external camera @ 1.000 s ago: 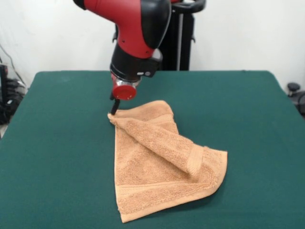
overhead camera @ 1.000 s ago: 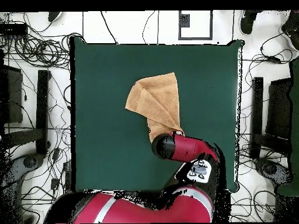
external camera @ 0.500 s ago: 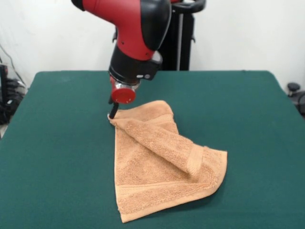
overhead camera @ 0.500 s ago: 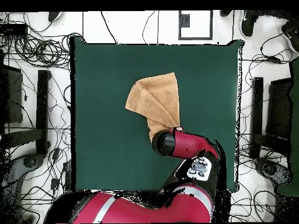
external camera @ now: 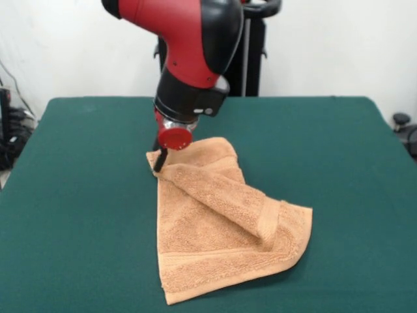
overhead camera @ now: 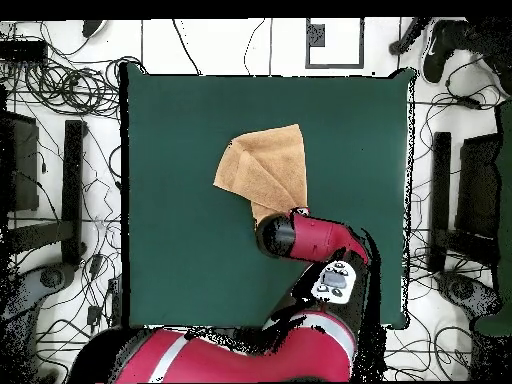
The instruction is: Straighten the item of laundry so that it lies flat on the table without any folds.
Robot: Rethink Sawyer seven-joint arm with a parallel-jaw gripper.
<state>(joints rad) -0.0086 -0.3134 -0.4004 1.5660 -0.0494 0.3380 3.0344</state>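
The red and black arm (external camera: 189, 52) reaches down from above, wrist tilted, with the gripper (external camera: 159, 162) set at the far corner of the towel (external camera: 215, 222). Whether it is open or closed cannot be told. The towel lies near the middle of the table (external camera: 78, 215), one flap folded over.
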